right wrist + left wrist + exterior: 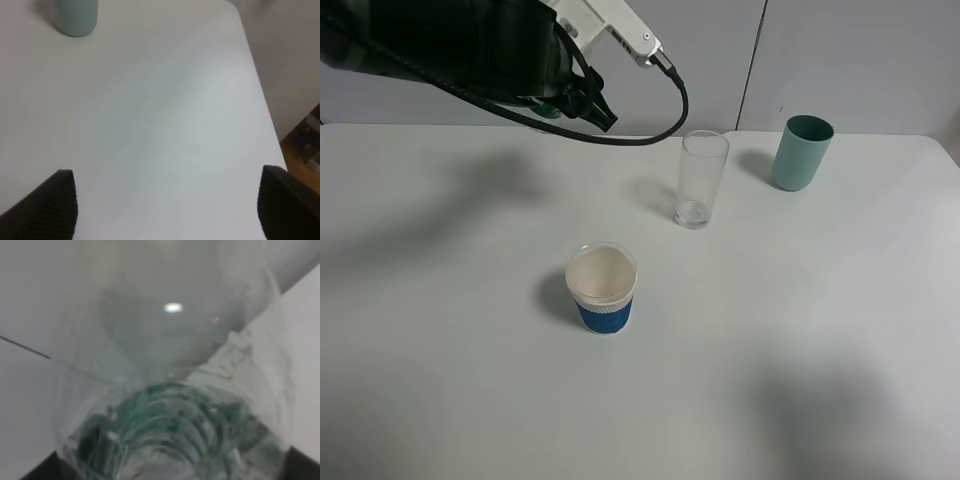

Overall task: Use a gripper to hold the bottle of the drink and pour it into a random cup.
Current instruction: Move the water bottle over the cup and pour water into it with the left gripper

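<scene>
Clear bottle (170, 365), green ribbed band, blurred

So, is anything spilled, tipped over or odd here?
Nothing stands out. The tall glass, the paper cup and the teal tumbler all stand upright and apart on the white table, with no puddle showing. The bottle is held up, off the table.

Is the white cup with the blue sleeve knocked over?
No, the paper cup stands upright on the table with its open mouth facing up.
</scene>
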Robot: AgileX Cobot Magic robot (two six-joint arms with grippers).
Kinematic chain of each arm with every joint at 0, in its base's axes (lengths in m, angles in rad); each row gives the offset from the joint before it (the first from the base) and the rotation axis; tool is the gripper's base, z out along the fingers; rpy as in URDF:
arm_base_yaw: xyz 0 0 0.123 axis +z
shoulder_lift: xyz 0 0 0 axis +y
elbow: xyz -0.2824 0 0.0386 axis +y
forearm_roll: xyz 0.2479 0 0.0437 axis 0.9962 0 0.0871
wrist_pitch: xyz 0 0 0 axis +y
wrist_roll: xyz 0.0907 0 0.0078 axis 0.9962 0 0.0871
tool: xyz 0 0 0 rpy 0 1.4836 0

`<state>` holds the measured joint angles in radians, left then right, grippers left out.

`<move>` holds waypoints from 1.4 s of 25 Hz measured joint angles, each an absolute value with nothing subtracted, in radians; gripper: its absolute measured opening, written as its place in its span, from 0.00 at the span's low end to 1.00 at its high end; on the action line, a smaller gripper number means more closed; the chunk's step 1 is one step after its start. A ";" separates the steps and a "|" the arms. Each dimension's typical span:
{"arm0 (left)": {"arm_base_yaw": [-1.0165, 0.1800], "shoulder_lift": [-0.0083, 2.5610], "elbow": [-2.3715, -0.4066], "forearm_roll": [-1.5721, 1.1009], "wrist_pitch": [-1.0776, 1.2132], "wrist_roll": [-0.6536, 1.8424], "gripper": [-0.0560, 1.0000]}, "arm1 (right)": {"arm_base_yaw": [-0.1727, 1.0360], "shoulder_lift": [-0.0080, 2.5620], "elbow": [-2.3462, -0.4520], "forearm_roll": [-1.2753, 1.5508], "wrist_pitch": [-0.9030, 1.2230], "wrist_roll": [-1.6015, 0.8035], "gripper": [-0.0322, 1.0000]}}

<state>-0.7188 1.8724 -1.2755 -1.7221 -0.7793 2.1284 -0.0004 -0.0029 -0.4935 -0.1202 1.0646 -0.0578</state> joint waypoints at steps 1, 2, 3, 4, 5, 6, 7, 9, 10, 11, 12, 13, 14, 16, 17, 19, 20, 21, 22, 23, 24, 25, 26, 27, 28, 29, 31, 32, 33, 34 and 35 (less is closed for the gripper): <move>-0.722 1.887 -1.287 -1.729 -0.793 2.144 0.53 | 0.000 -0.003 -0.494 -0.120 1.065 -0.058 0.75; -0.729 1.897 -1.296 -1.735 -0.801 2.164 0.53 | 0.000 -0.003 -0.494 -0.120 1.065 -0.058 0.75; -0.735 1.908 -1.306 -1.738 -0.808 2.180 0.53 | 0.000 -0.003 -0.494 -0.120 1.065 -0.058 0.75; -0.741 1.918 -1.316 -1.739 -0.812 2.196 0.53 | 0.000 -0.003 -0.494 -0.120 1.065 -0.058 0.75; -0.747 1.928 -1.325 -1.739 -0.814 2.210 0.53 | 0.000 -0.003 -0.494 -0.120 1.065 -0.058 0.75; -0.755 1.936 -1.334 -1.739 -0.815 2.225 0.53 | 0.000 -0.003 -0.494 -0.120 1.065 -0.058 0.75; -0.761 1.945 -1.341 -1.739 -0.815 2.241 0.53 | 0.000 -0.003 -0.494 -0.120 1.065 -0.058 0.75; -0.774 1.962 -1.352 -1.739 -0.821 2.269 0.53 | 0.000 -0.003 -0.494 -0.120 1.065 -0.058 0.75; -0.780 1.972 -1.354 -1.739 -0.826 2.288 0.53 | 0.000 -0.003 -0.494 -0.120 1.065 -0.058 0.75; -0.787 1.980 -1.355 -1.739 -0.830 2.307 0.53 | 0.000 -0.003 -0.494 -0.120 1.065 -0.058 0.75; -0.793 1.988 -1.355 -1.739 -0.835 2.327 0.53 | 0.000 -0.003 -0.494 -0.120 1.065 -0.058 0.75; -0.799 1.994 -1.355 -1.741 -0.841 2.351 0.53 | 0.000 -0.003 -0.494 -0.120 1.065 -0.058 0.75; -0.806 2.000 -1.356 -1.742 -0.848 2.376 0.53 | 0.000 -0.003 -0.494 -0.120 1.065 -0.058 0.75; -0.817 2.006 -1.356 -1.749 -0.853 2.421 0.53 | 0.000 -0.003 -0.494 -0.120 1.065 -0.058 0.75; -0.823 2.006 -1.356 -1.752 -0.858 2.438 0.53 | 0.000 -0.003 -0.494 -0.120 1.065 -0.058 0.75; -0.831 2.006 -1.356 -1.752 -0.868 2.453 0.53 | 0.000 -0.003 -0.494 -0.120 1.065 -0.058 0.75; -0.833 2.006 -1.356 -1.752 -0.873 2.456 0.53 | 0.000 -0.003 -0.494 -0.120 1.065 -0.058 0.75; -0.835 2.006 -1.356 -1.752 -0.880 2.459 0.53 | 0.000 -0.003 -0.494 -0.120 1.065 -0.058 0.75; -0.835 2.006 -1.356 -1.753 -0.889 2.463 0.53 | 0.000 -0.003 -0.494 -0.120 1.065 -0.058 0.75; -0.835 2.007 -1.356 -1.753 -0.898 2.470 0.53 | 0.000 -0.003 -0.494 -0.120 1.065 -0.058 0.75; -0.836 2.008 -1.356 -1.753 -0.910 2.481 0.53 | 0.000 -0.003 -0.494 -0.120 1.065 -0.058 0.75; -0.836 2.009 -1.356 -1.753 -0.923 2.497 0.53 | 0.000 -0.003 -0.494 -0.120 1.065 -0.058 0.75; -0.836 2.010 -1.356 -1.753 -0.932 2.508 0.53 | 0.000 -0.003 -0.494 -0.120 1.065 -0.058 0.75; -0.836 2.013 -1.356 -1.753 -0.942 2.515 0.53 | 0.000 -0.003 -0.494 -0.120 1.065 -0.058 0.75; -0.837 2.014 -1.356 -1.753 -0.949 2.521 0.53 | 0.000 -0.003 -0.494 -0.120 1.065 -0.058 0.75; -0.838 2.015 -1.356 -1.753 -0.952 2.523 0.53 | 0.000 -0.003 -0.494 -0.120 1.065 -0.058 0.75; -0.843 2.017 -1.361 -1.754 -0.952 2.525 0.53 | 0.000 -0.003 -0.494 -0.120 1.065 -0.058 0.75; -0.847 2.019 -1.370 -1.756 -0.958 2.526 0.53 | 0.000 -0.003 -0.494 -0.120 1.065 -0.058 0.75; -0.850 2.020 -1.382 -1.756 -0.961 2.526 0.53 | 0.000 -0.003 -0.494 -0.120 1.065 -0.058 0.75; -0.854 2.020 -1.397 -1.756 -0.963 2.528 0.53 | 0.000 -0.003 -0.494 -0.120 1.065 -0.058 0.75; -0.859 2.023 -1.411 -1.756 -0.971 2.529 0.53 | 0.000 -0.003 -0.494 -0.120 1.065 -0.058 0.75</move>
<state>-0.8587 2.0231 -1.4111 -1.7561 -0.9710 2.5290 -0.0004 -0.0029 -0.4935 -0.1202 1.0646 -0.0578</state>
